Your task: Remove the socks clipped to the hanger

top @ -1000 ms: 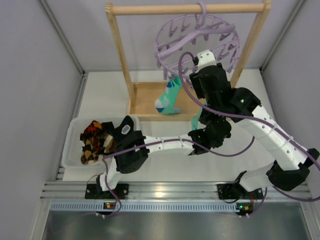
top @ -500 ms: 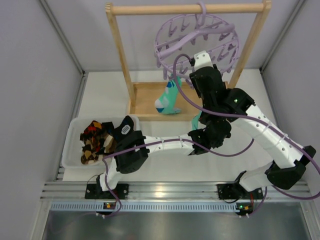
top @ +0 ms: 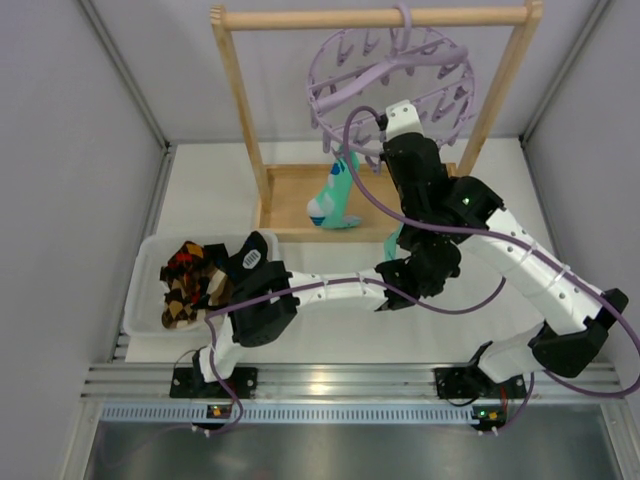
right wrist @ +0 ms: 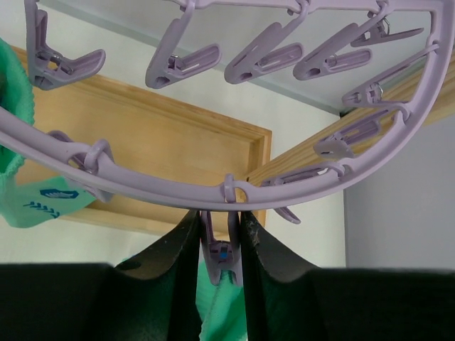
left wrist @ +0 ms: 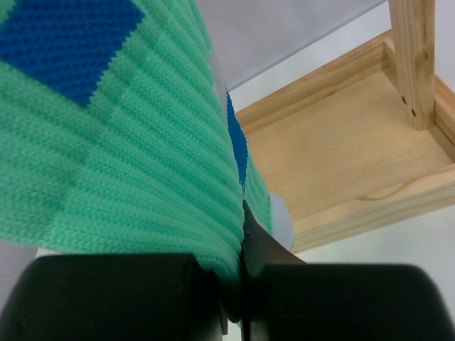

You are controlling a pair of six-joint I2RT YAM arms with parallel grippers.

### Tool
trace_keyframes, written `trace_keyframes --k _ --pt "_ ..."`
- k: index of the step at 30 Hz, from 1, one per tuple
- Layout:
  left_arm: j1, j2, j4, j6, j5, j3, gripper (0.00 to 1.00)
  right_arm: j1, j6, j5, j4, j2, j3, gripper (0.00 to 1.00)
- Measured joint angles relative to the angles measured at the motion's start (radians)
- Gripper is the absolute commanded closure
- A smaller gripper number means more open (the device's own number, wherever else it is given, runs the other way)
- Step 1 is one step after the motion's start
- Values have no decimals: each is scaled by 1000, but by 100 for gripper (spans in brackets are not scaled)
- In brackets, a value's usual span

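Sock [left wrist: 106, 142] occupies left hand [left wrist: 238, 298]; peg [right wrist: 222, 257] occupies right hand [right wrist: 219, 226].

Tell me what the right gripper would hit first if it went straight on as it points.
The right gripper pinches the clip peg holding the mint-green sock; straight on, it would probably meet the hanger ring just beyond, though depth is unclear.

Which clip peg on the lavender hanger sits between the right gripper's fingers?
The peg under the hanger's near edge, holding a mint-green sock; the right gripper pinches it, every other peg hangs clear.
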Motion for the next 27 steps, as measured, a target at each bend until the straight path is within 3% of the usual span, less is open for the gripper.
trace_keyframes --k 8,10,13,17,21,27 --pt "21 -23 -9 -70 12 -115 100 0 13 -18 33 -24 -31 83" --pt "28 -48 -11 -95 18 -167 100 0 15 -20 45 -30 -41 65" --pt "37 -136 -31 -147 23 -291 100 0 30 -30 51 -39 -53 50" --pt "59 -346 -152 -291 50 -457 100 0 45 -59 60 -58 -83 19" --pt "109 -584 -291 -429 116 -553 100 -6 74 -102 82 -89 -107 2" --pt "180 -859 -500 -552 130 -623 100 -9 119 -175 84 -193 -183 1"
